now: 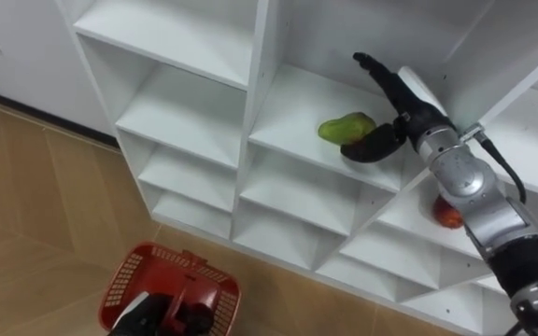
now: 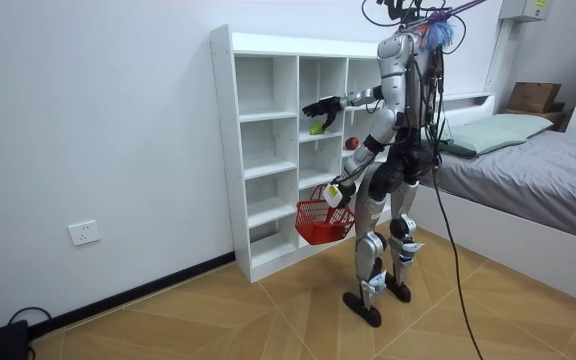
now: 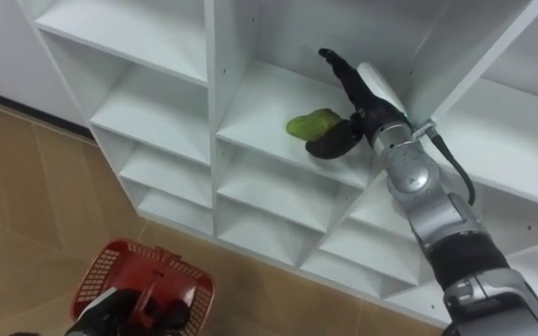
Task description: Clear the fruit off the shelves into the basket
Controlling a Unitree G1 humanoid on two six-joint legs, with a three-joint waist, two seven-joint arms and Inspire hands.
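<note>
R arm fwd, R hand (image 1: 402,99) splayed (thumb curved under); L hand (image 2: 335,190) low, gripping basket (image 1: 131,271) handle.

Bright, even indoor light. The white wooden shelf unit (image 1: 185,112) has soft grey shade under each board and in its back corners; the pale wooden floor (image 2: 268,310) is evenly lit.

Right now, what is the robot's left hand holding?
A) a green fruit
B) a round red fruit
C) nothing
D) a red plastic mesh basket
D: the left hand is curled round the handle of the red plastic mesh basket, low in front of the robot.
</note>
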